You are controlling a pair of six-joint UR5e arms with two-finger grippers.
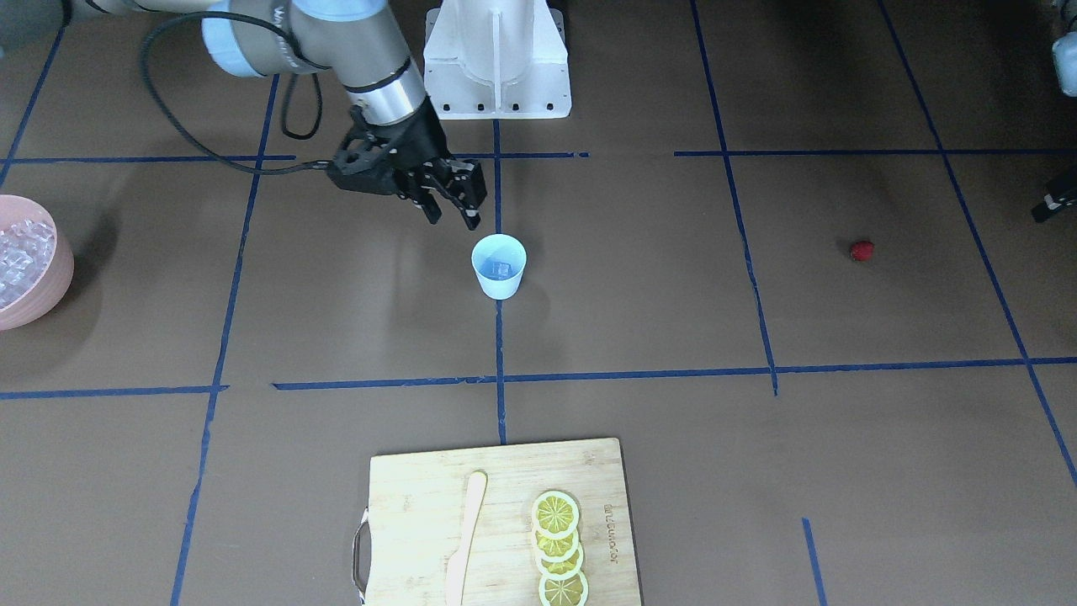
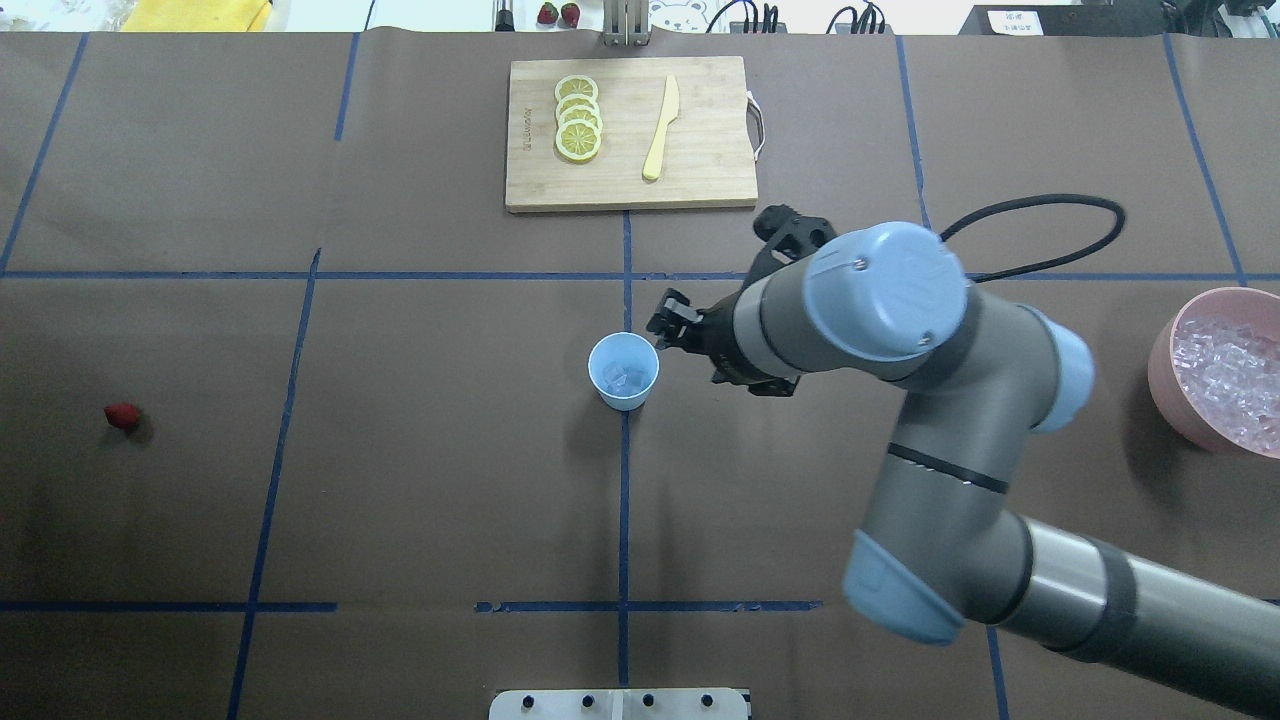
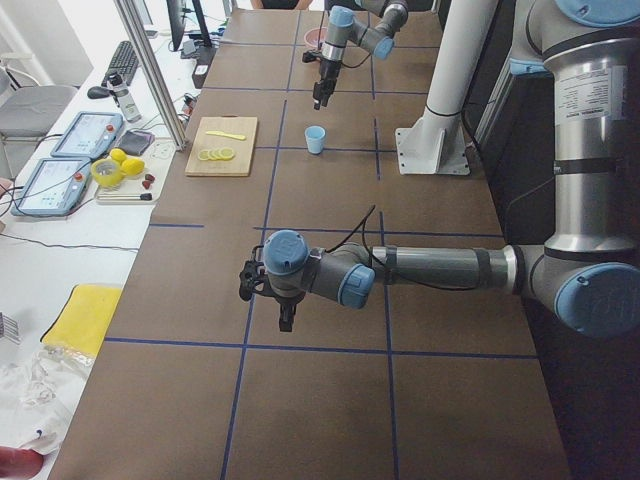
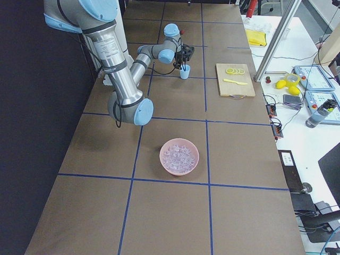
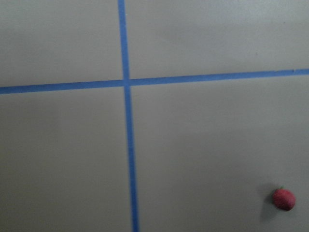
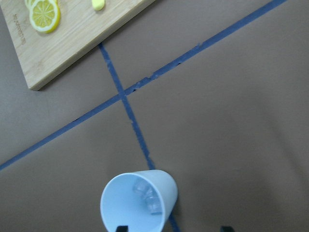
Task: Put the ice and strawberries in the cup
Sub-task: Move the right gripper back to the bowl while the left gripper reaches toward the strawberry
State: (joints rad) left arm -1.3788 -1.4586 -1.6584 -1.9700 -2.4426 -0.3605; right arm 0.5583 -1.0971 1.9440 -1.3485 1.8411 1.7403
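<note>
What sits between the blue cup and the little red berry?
Nothing: in the overhead view, only bare brown table and one blue tape line separate the cup and the berry.

No clean read anywhere: the cutting board (image 1: 421, 488) has a small burned-in brand mark (image 1: 612, 534) along one edge, but the letters are too blurred in every view. The white lettering (image 1: 283, 17) on the right arm (image 1: 353, 50) is cropped and angled, so only an unreadable fragment shows. The white label (image 3: 585, 93) on the left arm (image 3: 585, 180) and the white card (image 2: 1010, 18) past the tabletop's (image 2: 400, 450) far edge both carry print too small to make out.
</note>
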